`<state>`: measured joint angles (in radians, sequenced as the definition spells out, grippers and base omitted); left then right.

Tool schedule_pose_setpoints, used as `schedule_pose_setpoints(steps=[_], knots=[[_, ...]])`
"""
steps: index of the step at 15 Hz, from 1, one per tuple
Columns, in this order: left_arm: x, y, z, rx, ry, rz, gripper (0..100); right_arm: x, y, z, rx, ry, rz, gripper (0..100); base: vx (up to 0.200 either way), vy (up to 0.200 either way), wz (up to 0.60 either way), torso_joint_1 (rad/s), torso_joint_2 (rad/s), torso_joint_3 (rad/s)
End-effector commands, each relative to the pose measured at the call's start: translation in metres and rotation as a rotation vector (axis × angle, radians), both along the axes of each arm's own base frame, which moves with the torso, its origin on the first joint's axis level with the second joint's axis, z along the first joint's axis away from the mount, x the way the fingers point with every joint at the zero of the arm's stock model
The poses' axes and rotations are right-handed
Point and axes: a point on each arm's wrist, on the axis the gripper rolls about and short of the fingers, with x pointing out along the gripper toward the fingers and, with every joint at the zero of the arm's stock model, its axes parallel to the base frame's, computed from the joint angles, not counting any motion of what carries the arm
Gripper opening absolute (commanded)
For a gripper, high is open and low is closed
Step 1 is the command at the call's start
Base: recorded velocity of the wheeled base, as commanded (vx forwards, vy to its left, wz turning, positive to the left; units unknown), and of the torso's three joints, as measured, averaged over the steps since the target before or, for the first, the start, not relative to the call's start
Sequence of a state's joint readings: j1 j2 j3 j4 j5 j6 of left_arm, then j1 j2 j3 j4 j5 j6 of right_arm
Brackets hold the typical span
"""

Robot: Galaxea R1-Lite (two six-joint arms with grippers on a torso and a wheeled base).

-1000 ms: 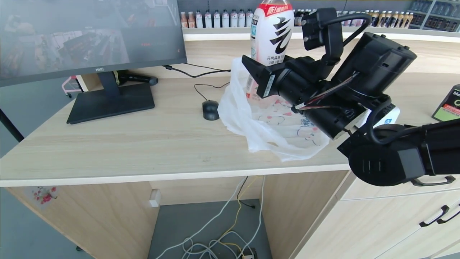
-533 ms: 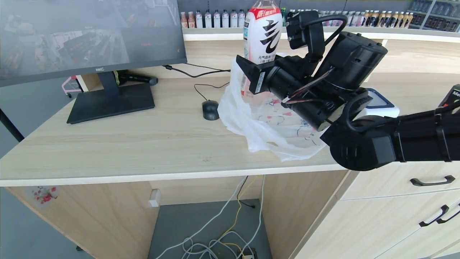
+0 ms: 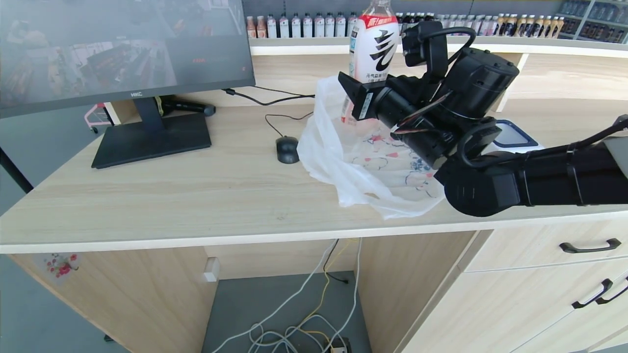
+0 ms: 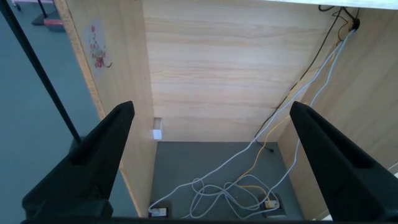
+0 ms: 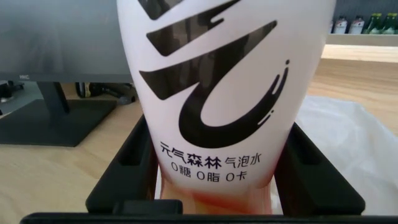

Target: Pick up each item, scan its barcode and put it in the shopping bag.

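Head view, right jaws clamping bottle (image 3: pixel 375 49) at bag (image 3: pixel 343 171), mouse (image 3: pixel 287 149) beside, left jaws apart.

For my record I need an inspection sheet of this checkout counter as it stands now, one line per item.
Surface: light wooden counter, no spills seen.
Job's things: white bottle, held upright at the far side of the open white shopping bag, which lies on the counter; white scanner-like device beside the bag.
Clutter: monitor; mouse.
Grippers: right gripper shut on the bottle's lower half; left gripper open, holding nothing, facing the space under the counter.
Cables: black cables on the counter behind the mouse; loose cables on the floor below.
Surroundings: shelf of bottles behind; drawers.
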<state>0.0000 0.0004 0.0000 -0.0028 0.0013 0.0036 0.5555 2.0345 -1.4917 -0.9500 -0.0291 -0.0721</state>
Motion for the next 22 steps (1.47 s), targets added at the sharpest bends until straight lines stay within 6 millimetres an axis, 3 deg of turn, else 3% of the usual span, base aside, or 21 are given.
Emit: schedule_pose_setpoints(steps=[1, 7, 22], knots=[[0.0, 0.0, 0.0, 0.001, -0.001, 0.0, 100, 0.008, -0.001, -0.008, -0.009, 0.015, -0.009, 0, 0.0, 0.0, 0.0, 0.0, 0.0, 0.0], [0.0, 0.0, 0.0, 0.001, -0.001, 0.0, 100, 0.034, 0.0, -0.02, -0.005, 0.01, -0.042, 0, 0.0, 0.0, 0.0, 0.0, 0.0, 0.0], [0.0, 0.0, 0.0, -0.001, -0.001, 0.0, 100, 0.052, 0.001, -0.053, -0.045, 0.073, -0.056, 0, 0.0, 0.0, 0.0, 0.0, 0.0, 0.0]])
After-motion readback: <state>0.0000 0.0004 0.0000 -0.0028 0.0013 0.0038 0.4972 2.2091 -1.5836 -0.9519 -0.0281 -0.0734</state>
